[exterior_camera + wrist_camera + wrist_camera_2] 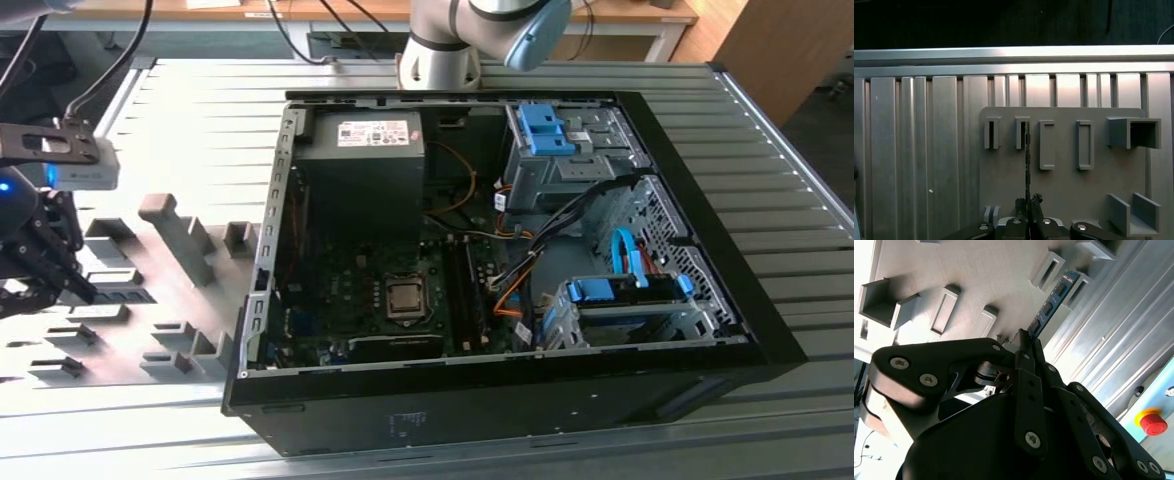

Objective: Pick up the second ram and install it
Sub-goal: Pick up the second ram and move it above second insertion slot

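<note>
Open PC case on slatted tbl; fixture plate beside.

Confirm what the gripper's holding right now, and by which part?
The second ram, pinched at one end between the jaws of the gripper; its other end is free above the grey fixture.

From my console the table reads as bare ribbed metal with a bright sheen. The fixture plate looks like smooth, matt grey plastic. The gripper is matt black with shiny metal screws, and the second ram is a faintly glossy board.
</note>
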You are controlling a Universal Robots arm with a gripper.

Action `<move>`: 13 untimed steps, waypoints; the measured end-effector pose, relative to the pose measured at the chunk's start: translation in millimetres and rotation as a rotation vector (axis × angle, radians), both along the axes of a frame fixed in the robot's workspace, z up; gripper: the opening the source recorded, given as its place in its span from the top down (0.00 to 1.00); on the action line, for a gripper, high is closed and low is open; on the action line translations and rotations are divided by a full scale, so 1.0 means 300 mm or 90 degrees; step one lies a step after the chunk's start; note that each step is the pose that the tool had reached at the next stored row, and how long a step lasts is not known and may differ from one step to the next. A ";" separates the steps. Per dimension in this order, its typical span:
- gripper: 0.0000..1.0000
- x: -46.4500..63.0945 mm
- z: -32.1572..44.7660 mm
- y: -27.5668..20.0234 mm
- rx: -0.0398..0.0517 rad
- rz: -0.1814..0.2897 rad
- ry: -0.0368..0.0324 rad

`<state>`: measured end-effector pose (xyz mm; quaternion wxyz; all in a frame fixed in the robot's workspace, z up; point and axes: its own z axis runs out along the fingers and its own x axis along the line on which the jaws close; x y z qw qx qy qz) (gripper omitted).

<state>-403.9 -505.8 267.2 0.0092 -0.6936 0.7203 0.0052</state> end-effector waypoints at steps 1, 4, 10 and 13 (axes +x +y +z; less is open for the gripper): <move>0.86 0.000 0.003 0.000 0.0000 0.000 0.0000; 0.86 0.000 0.011 0.000 0.0000 0.000 0.0000; 0.86 0.000 0.027 0.000 0.0001 0.000 -0.0001; 0.86 0.000 0.033 0.000 0.0000 0.000 -0.0001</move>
